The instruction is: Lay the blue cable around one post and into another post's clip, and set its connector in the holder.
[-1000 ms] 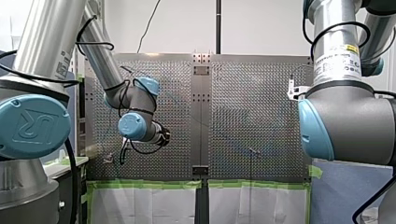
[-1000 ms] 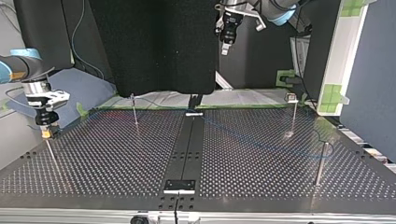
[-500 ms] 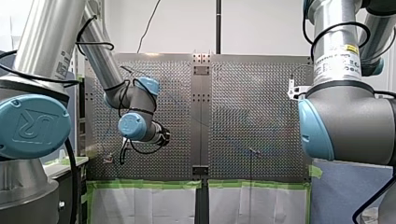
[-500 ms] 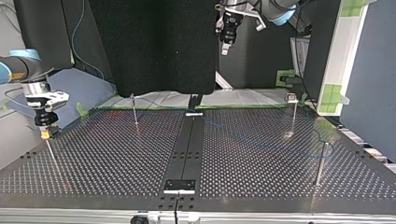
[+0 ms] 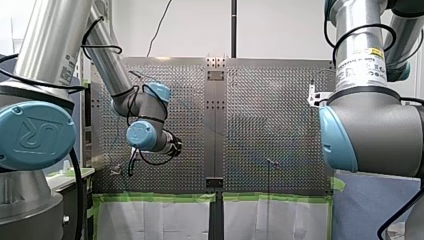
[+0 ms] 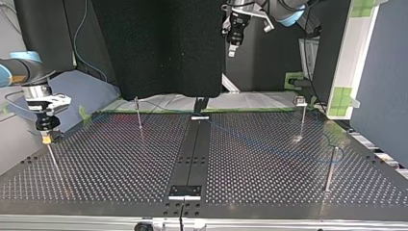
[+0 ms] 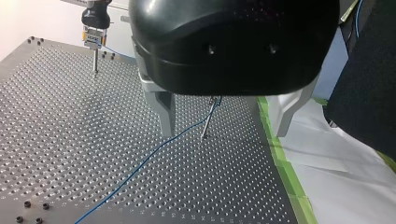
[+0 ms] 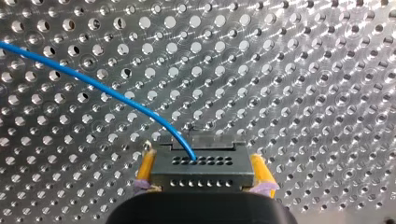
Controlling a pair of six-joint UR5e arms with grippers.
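In the right wrist view my right gripper [image 8: 201,155] is shut, its yellow pads [image 8: 146,167] pressed on a black connector [image 8: 201,173]. The blue cable [image 8: 98,84] leaves the connector's face and curves away over the perforated plate. In the top view this gripper [image 6: 46,138] hovers just above a thin post [image 6: 53,161] at the left. My left gripper [image 7: 224,133] stands open and empty, high above the plate. A post [image 7: 208,119] with the blue cable [image 7: 140,165] running past it lies ahead, between the fingers. My left gripper [image 6: 232,47] hangs near the top view's upper edge.
Three more thin posts [image 6: 138,114] [image 6: 301,118] [image 6: 329,168] stand on the perforated table [image 6: 120,168]. A black centre strip carries a small block [image 6: 184,191] near the front edge. Green tape [image 7: 280,158] and white sheeting edge the plate.
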